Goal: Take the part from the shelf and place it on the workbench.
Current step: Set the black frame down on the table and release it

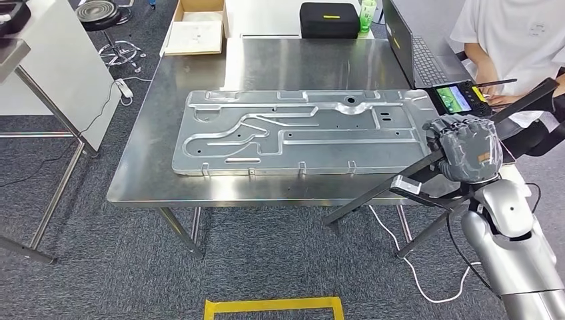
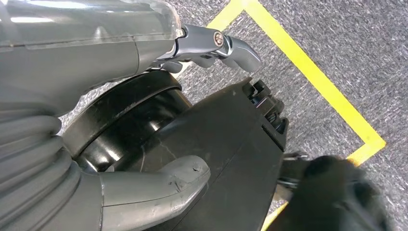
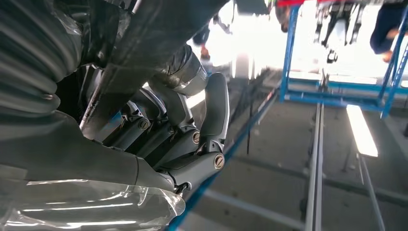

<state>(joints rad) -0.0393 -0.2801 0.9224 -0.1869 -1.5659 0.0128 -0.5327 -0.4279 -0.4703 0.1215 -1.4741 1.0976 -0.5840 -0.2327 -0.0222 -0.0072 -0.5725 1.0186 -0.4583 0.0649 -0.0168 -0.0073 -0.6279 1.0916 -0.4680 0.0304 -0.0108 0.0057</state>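
A large stamped sheet-metal panel point(image 1: 300, 133) lies flat on the steel workbench point(image 1: 133, 180), covering most of its middle. It looks stiff, fairly heavy and smooth, with thin edges; its long rims seem the safest places to hold it. The right hand point(image 1: 466, 148) hovers just off the panel's right end, fingers curled in, grasping a long dark bar. The left hand point(image 2: 159, 62) hangs above the carpet, released. A person point(image 1: 513, 40) sits beyond a laptop point(image 1: 420, 53).

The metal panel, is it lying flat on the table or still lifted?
Lying flat. The metal panel rests on the steel table; the right hand is beside its end.
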